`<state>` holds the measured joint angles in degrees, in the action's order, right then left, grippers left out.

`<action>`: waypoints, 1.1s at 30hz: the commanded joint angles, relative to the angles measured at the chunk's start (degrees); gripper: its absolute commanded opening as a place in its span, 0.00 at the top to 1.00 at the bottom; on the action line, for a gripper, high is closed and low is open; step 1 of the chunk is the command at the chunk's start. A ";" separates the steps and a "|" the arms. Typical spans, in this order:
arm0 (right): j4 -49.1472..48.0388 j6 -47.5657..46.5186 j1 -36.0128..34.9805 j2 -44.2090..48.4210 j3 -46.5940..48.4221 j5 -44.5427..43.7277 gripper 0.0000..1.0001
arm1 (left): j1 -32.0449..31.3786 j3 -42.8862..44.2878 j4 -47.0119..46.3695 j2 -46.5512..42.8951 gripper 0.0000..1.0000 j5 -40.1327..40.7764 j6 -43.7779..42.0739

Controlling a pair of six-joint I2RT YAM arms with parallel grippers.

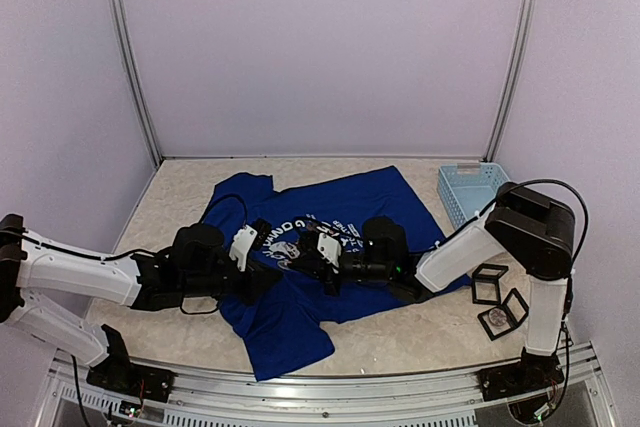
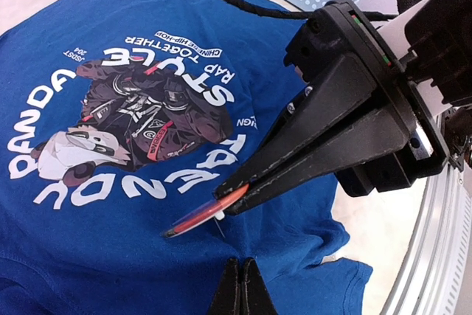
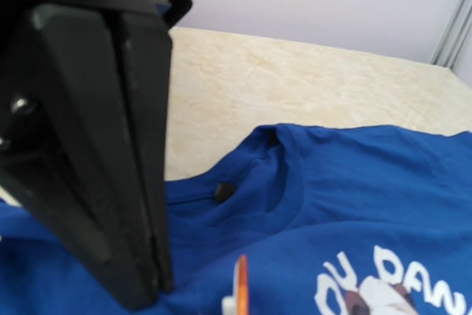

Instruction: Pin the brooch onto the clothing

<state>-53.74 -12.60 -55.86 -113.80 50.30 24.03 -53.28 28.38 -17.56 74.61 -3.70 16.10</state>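
Closest to the left wrist camera, the left fingers [image 2: 230,293] stand pressed together at the bottom edge, their tips raised well above the bench. Whether they nip a fold of cloth between them cannot be told. Just beyond those tips the right fingers [image 2: 317,127] reach in from the right. They pinch the brooch [image 2: 200,216], a flat red-orange disc held on edge, nearly upright, and low over the fabric. A thin pin shows under the disc, slanting toward the cloth, but it is unclear whether the pin has pierced it.

The T-shirt lies spread on the bench [image 1: 420,332], print side up, between the two arms. The brooch hangs just outside the ring of white letters around the panda print [image 2: 140,119], toward the neckline [image 3: 280,175].

The step in hand looks like the pinning itself: the brooch is at its spot but not seen fastened. The next move would probably need the pin to enter the cloth at a shallow slant and come out again. For that, the left fingers would have to keep the fabric taut or slightly raised so it does not slide ahead of the point.
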 commanded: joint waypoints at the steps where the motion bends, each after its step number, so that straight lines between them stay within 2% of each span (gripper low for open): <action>1: -2.26 -3.08 -1.48 -1.28 -0.86 -2.11 1.00 | 0.21 0.69 -1.17 -1.39 1.00 -0.64 -1.33; 5: -2.18 -5.78 -2.55 -1.61 -1.33 -1.58 1.00 | 0.25 0.41 -1.33 -2.08 1.00 -0.40 -1.25; 12: -3.78 -5.23 -2.50 -0.46 -3.10 1.83 1.00 | 0.27 0.36 -0.98 -2.04 1.00 0.06 -1.08; 18: -5.87 -0.42 -1.47 -0.02 -3.82 8.10 1.00 | 0.22 0.42 -0.10 -1.37 1.00 1.07 -0.85; 22: -8.43 1.84 -1.38 -0.34 -4.45 8.40 1.00 | 0.19 0.71 0.75 -1.44 0.99 2.12 -1.07; 26: -10.86 5.03 -1.09 -0.94 -4.59 9.48 1.00 | -0.39 0.87 1.40 -1.74 0.90 2.03 -1.45; 30: -11.66 5.82 -1.01 -1.00 -4.52 9.63 1.00 | -0.80 0.56 2.15 -3.04 0.74 2.51 -1.72; 33: -11.49 6.18 -0.72 -0.86 -4.24 10.32 1.00 | -1.03 -0.56 1.62 -4.28 0.70 3.21 -1.73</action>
<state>-61.49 -8.29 -56.45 -114.41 46.04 30.72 -53.89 28.38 -16.21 72.42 -2.50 15.03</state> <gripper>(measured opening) 0.006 0.290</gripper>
